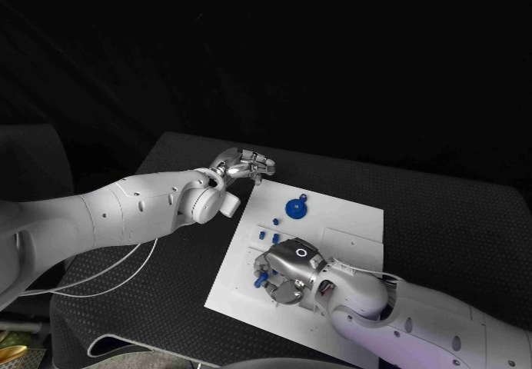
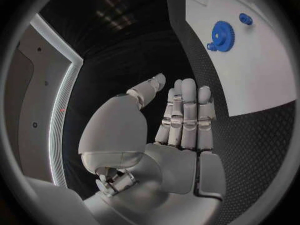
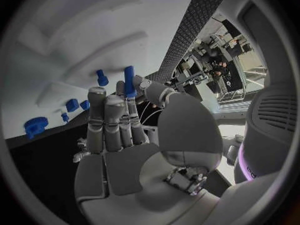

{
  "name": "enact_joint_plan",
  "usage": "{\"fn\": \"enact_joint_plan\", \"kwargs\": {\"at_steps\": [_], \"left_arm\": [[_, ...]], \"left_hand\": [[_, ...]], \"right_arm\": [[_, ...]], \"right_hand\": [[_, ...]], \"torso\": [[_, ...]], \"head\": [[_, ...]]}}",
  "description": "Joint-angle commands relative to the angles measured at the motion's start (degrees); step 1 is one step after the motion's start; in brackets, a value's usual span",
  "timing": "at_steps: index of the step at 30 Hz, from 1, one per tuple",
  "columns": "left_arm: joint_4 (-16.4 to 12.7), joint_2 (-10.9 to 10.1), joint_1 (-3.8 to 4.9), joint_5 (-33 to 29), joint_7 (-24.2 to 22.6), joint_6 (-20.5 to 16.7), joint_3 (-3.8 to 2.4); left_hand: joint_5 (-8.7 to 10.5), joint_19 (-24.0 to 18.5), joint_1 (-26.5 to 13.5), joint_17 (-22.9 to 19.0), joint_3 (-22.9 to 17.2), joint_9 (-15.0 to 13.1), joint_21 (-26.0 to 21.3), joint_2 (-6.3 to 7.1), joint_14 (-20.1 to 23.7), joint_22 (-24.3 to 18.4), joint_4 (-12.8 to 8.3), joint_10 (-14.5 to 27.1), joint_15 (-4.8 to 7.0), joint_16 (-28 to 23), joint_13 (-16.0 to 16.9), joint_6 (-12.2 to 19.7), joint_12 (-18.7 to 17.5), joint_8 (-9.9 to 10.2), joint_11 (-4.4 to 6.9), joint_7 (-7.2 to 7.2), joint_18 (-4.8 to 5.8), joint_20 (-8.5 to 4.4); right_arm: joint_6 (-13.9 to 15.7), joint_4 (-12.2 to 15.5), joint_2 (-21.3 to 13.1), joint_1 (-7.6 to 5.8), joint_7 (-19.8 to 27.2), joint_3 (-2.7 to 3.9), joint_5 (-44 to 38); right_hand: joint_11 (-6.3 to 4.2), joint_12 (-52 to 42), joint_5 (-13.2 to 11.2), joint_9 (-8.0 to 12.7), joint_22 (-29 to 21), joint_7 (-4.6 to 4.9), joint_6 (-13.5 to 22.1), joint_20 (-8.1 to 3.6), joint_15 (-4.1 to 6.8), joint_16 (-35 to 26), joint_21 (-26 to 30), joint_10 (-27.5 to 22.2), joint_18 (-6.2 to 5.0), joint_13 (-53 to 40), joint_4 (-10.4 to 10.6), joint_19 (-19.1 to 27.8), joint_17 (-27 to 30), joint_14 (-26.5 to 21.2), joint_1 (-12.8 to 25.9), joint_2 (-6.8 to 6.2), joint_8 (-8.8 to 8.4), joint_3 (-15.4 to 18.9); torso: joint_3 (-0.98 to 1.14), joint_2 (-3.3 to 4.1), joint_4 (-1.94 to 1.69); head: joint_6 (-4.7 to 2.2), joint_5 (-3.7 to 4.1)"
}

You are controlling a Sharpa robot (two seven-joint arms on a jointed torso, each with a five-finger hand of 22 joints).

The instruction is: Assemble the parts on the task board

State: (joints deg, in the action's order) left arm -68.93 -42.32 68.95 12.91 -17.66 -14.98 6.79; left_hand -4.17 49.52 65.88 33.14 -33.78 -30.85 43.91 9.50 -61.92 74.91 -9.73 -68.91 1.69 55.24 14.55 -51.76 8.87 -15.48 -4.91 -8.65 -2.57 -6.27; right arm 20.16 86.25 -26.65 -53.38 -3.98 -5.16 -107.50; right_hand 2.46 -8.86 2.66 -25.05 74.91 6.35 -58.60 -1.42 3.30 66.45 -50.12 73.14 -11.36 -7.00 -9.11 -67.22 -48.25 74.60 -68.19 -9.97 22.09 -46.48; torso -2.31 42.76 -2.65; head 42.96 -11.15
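1. Head view: I see the white task board (image 1: pixel 333 231) lying on the black table (image 1: pixel 443 200), tilted so that one long edge runs from upper left to lower right.
2. Head view: my left hand (image 1: pixel 242 165) sits just off the board's far left corner, over the table and not touching the board. Its fingers look bent inward, and I see nothing between them.
3. Head view: a blue gear (image 1: pixel 296 207) lies flat on the far part of the board, with a smaller blue piece (image 1: pixel 305 197) just beside it. A few small blue parts (image 1: pixel 274 223) stand between the gear and my right hand.
4. Head view: my right hand (image 1: pixel 290 270) is over the near part of the board, palm down. A blue peg (image 1: pixel 261 281) shows at its fingers on the left side.
5. Left wrist view: the left hand (image 2: pixel 178 130) holds nothing. Its fingers are partly bent and pressed side by side, with the thumb set apart. The board (image 2: pixel 250 70) lies beyond the fingertips, well apart from them, carrying the gear (image 2: pixel 222 34) and the small piece (image 2: pixel 245 19).
6. Right wrist view: the right hand (image 3: pixel 125 130) pinches the blue peg (image 3: pixel 129 81) upright between the thumb and a finger. The other fingers are extended close together.
7. Right wrist view: beyond the fingers the board (image 3: pixel 69 50) carries more blue parts: a short one (image 3: pixel 101 77) near the peg, three small ones (image 3: pixel 78 105) lower down, and the gear (image 3: pixel 35 126) near the board's edge.
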Motion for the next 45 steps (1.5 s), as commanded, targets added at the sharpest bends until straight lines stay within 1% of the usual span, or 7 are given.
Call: {"fn": "enact_joint_plan", "kwargs": {"at_steps": [1,7,17,21,26,30,45], "left_arm": [[-0.1,0.1,0.03,-0.3,-0.4,0.7,-0.04],[-0.1,0.1,0.03,-0.3,-0.3,0.8,-0.04],[-0.2,0.1,0.05,-0.3,-0.2,0.9,-0.04],[-0.3,0.1,0.05,-0.3,-0.2,0.9,-0.04],[-0.4,0.0,0.06,-0.3,-0.2,0.9,-0.04],[-0.4,0.0,0.06,-0.3,-0.2,0.9,-0.04],[-0.4,-0.1,0.06,-0.3,-0.2,0.9,-0.04]], "left_hand": [[0.16,0.5,-0.2,0.1,0.1,0.1,-0.3,-0.42,-0.2,0.8,0.0,0.3,-0.39,-0.2,0.1,0.1,0.4,-0.4,-0.01,-0.37,-0.82,-0.64],[0.16,0.5,-0.2,0.1,0.1,0.1,-0.3,-0.43,-0.2,0.8,0.0,0.3,-0.39,-0.2,0.1,0.1,0.4,-0.4,-0.01,-0.37,-0.82,-0.63],[0.17,0.5,-0.2,0.1,0.1,0.1,-0.4,-0.41,-0.2,0.9,0.0,0.3,-0.40,-0.2,0.1,0.1,0.4,-0.4,-0.02,-0.38,-0.82,-0.63],[0.18,0.5,-0.2,0.1,0.2,0.1,-0.4,-0.39,-0.2,0.9,0.0,0.3,-0.40,-0.2,0.1,0.1,0.4,-0.4,-0.02,-0.38,-0.82,-0.63],[0.19,0.5,-0.2,0.1,0.2,0.1,-0.4,-0.37,-0.2,0.9,0.0,0.3,-0.40,-0.2,0.1,0.1,0.4,-0.4,-0.02,-0.38,-0.82,-0.63],[0.19,0.5,-0.2,0.1,0.2,0.1,-0.4,-0.36,-0.2,0.9,0.0,0.3,-0.40,-0.2,0.1,0.1,0.4,-0.4,-0.02,-0.38,-0.82,-0.63],[0.20,0.5,-0.2,0.1,0.2,0.1,-0.4,-0.37,-0.1,0.9,0.0,0.4,-0.41,-0.2,0.1,0.1,0.5,-0.5,-0.03,-0.37,-0.81,-0.62]], "right_arm": [[0.5,0.4,-0.2,0.02,-0.7,0.03,-1.1],[-0.4,0.6,-0.2,0.01,-0.7,0.04,-1.2],[-6.4,0.3,1.6,-0.44,-1.6,-0.04,-4.7],[-7.7,0.3,2.1,-0.73,-2.6,-0.35,-7.0],[-9.3,0.7,2.7,-1.24,-3.5,-1.20,-8.9],[-9.2,1.0,2.8,-1.48,-4.6,-1.47,-10.5],[-6.9,2.5,2.5,-1.75,-6.0,-1.47,-11.6]], "right_hand": [[0.28,-0.2,0.1,-0.1,0.9,-0.06,-0.4,-0.23,0.40,0.2,-0.4,2.0,-3.64,-0.1,-0.3,0.0,-0.1,-0.3,-0.5,0.05,0.27,-0.2],[0.26,-0.2,0.1,-0.1,0.9,-0.08,-0.4,-0.24,0.41,0.2,-0.4,2.1,-3.64,-0.1,-0.4,-0.1,-0.1,-0.3,-0.5,0.05,0.29,-0.2],[0.22,-0.3,0.1,-0.2,0.9,-0.12,-0.5,-0.20,0.45,0.2,-0.4,2.2,-3.64,-0.2,-0.5,0.0,-0.1,-0.3,-0.4,-0.01,0.35,-0.1],[0.19,-0.3,0.1,-0.2,0.9,-0.14,-0.5,-0.17,0.48,0.2,-0.4,2.3,-3.64,-0.2,-0.7,0.0,-0.1,-0.3,-0.3,-0.01,0.38,-0.1],[0.16,-0.3,0.1,-0.2,0.9,-0.17,-0.6,-0.12,0.50,0.1,-0.4,2.4,-3.64,-0.3,-0.8,0.1,-0.1,-0.3,-0.3,-0.05,0.42,0.0],[0.14,-0.3,0.1,-0.2,0.9,-0.19,-0.6,-0.09,0.52,0.1,-0.4,2.4,-3.64,-0.3,-0.9,0.1,-0.1,-0.3,-0.3,-0.08,0.44,0.0],[0.01,-0.5,0.1,-0.3,0.9,-0.30,-0.9,0.05,0.65,0.1,-0.5,2.8,-3.64,-0.4,-1.0,0.1,-0.2,-0.3,-0.3,-0.20,0.57,-0.2]], "torso": [[0.01,0.00,0.05],[-0.02,-0.02,0.07],[-0.09,-0.04,0.01],[-0.07,-0.02,-0.01],[-0.09,-0.05,0.00],[-0.05,-0.03,-0.03],[-0.02,-0.02,0.00]], "head": [[0.01,0.00],[-0.05,0.04],[0.14,0.26],[0.21,0.34],[0.26,0.41],[0.28,0.50],[0.31,0.39]]}}
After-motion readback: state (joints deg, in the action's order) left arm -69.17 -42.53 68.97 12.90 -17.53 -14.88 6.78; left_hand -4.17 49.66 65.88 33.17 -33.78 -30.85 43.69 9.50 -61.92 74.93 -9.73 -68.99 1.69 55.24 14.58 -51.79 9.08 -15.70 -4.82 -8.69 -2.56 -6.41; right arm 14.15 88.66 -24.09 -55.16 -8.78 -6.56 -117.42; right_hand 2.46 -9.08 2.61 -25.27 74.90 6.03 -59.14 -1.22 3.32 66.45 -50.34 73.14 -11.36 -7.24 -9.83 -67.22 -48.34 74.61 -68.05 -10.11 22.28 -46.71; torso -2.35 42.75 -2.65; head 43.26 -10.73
